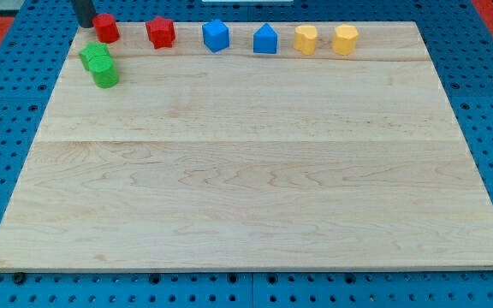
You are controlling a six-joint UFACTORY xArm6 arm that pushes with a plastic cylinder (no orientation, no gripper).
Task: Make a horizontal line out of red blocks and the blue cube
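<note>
Two red blocks stand near the view's top left: a rounded red block (105,27) and a red star-shaped block (160,32). The blue cube (216,36) stands to their right, and all three sit in a rough row along the top edge. A second blue block with a peaked top (265,39) follows on the right. My tip (86,23) is at the top left corner, just left of the rounded red block and close to it.
Two yellow blocks (305,39) (344,39) continue the row at the right. Two green blocks (95,58) (105,74) sit together below the rounded red block. The wooden board (255,171) lies on a blue pegboard surface.
</note>
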